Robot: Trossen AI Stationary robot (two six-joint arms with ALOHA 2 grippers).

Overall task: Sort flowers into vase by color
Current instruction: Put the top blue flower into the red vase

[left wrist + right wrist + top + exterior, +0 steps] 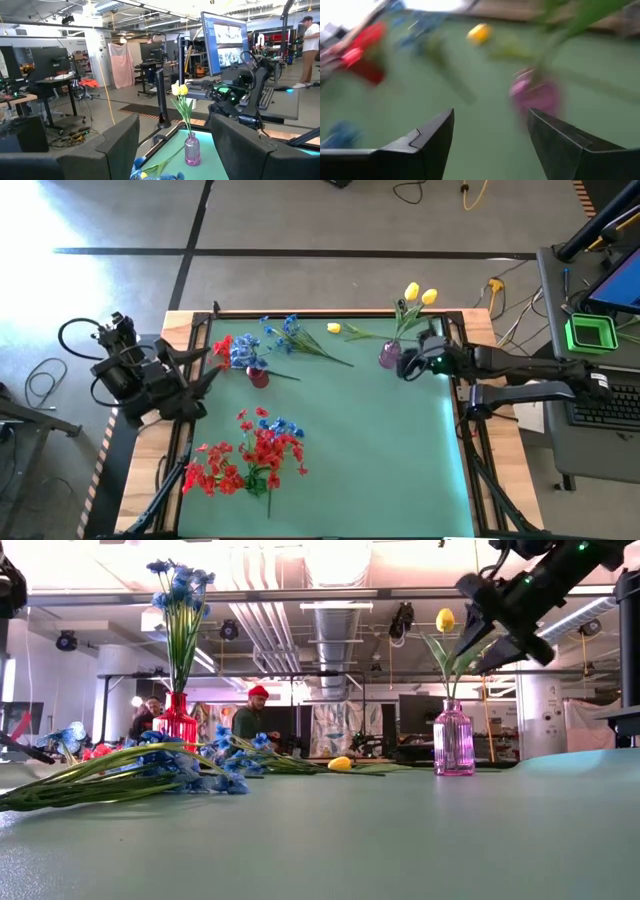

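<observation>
- Yellow is the furthest along: two yellow tulips (419, 294) stand in the pink glass vase (389, 355) near the table's far right corner, stems leaning out over the far edge.
- One yellow bud (334, 328) lies loose on the green mat (380, 450), left of that vase. I judge it the next piece for this colour.
- My right gripper (408, 366) hovers just beside the pink vase, above the mat, its fingers apart and holding nothing. The right wrist view shows the vase between and beyond my two fingers (427, 142), clear of both.
- Blue flowers (180, 580) stand in the red vase (257, 375) at far left; I cannot tell whether any red blooms share it.
- More loose blue stems (295, 338) lie on the mat between the two vases.
- A large heap of red flowers (245, 460), a few blue ones mixed in, lies at near left, unsorted. I see no third vase for them.
- My left gripper (205, 365) waits at the left table edge, fingers apart, empty.
- Judgement: well under half done.
</observation>
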